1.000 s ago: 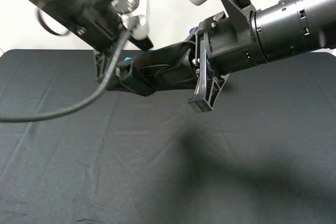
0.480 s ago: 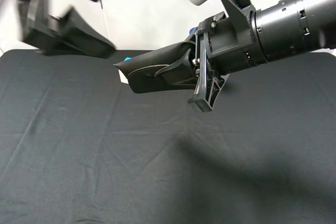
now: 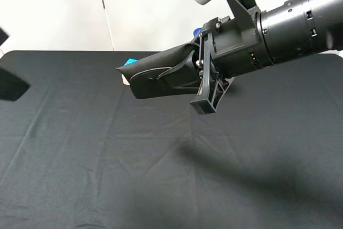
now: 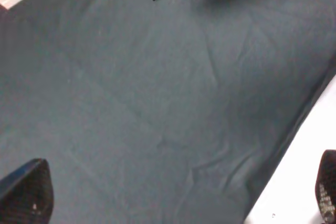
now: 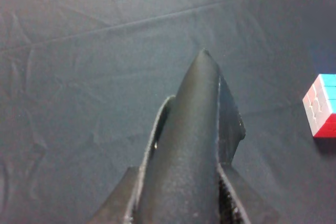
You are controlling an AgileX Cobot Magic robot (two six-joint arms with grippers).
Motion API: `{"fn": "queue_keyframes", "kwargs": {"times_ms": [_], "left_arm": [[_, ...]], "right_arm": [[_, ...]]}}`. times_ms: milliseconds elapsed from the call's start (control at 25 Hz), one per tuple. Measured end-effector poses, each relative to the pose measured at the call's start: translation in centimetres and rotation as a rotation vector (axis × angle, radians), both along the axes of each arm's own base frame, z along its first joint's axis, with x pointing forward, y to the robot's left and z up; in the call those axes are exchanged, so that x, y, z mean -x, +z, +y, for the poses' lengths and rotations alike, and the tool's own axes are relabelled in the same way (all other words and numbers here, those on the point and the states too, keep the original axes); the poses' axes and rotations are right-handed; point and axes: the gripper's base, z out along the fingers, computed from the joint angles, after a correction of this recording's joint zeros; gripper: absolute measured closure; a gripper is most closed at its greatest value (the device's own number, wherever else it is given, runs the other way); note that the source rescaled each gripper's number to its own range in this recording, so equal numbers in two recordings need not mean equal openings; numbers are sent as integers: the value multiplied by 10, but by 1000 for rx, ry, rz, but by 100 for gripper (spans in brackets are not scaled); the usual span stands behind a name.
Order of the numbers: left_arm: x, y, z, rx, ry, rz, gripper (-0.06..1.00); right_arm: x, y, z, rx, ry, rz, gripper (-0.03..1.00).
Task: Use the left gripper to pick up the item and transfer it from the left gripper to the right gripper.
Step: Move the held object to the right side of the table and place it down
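While the right gripper (image 3: 204,76) clamps the item (image 3: 155,76), it points leftward — left gripper (image 4: 177,190) agape.

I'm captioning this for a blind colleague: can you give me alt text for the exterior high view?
The right gripper, reaching in from the right, holds a long black pouch in mid-air above a black-clothed table. The left gripper shows only partly at the left edge, apart from it.
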Motion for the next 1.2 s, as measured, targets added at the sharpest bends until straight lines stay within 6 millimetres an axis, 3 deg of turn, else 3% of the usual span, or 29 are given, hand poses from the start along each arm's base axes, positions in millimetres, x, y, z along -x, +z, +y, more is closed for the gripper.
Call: {"fn": "queue_keyframes", "kwargs": {"times_ms": [160, 400, 640, 920, 1200], "left_arm": [[22, -17, 14, 8, 48, 25, -5], [61, -58, 42, 26, 203, 66, -5], [93, -91, 74, 101, 392, -46, -5], [120, -107, 100, 239, 504, -210, -5], [128, -114, 106, 307, 516, -280, -5]], "right_arm": [[0, 0, 0, -8, -12, 19, 96], [0, 0, 0, -13, -19, 30, 96], [0, 0, 0, -20, -32, 48, 96], [0, 0, 0, -26, -40, 61, 97], [0, 0, 0, -27, -44, 59, 97]]}}
